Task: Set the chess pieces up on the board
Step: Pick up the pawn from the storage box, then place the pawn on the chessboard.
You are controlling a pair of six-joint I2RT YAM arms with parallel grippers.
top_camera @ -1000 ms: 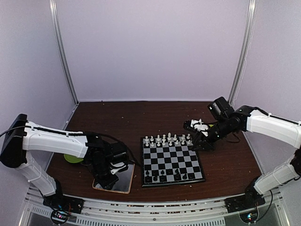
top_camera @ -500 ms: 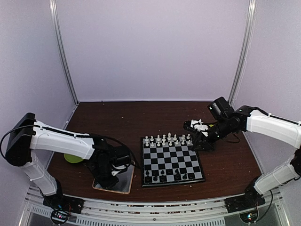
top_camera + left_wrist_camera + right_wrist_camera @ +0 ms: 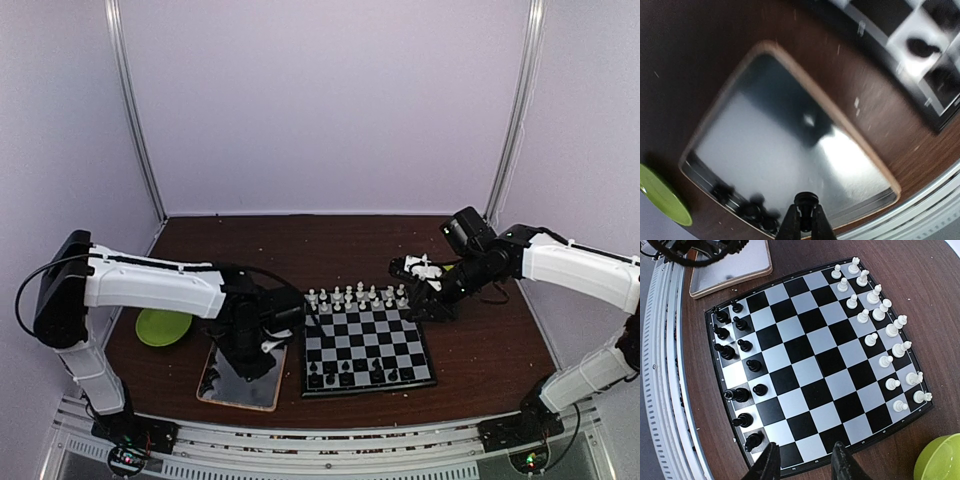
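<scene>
Black and silver-grey checks cover the board; white pieces line one edge, glossy black pieces the opposite; dark-brown desk.

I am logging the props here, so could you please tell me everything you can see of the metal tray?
The metal tray is a shallow rectangle with rounded corners, a mirror-like floor and a tan rim. It lies flat on the table, left of the board and apart from it. A few black pieces huddle along one side. The left claw hangs above it, shut on another black piece.
</scene>
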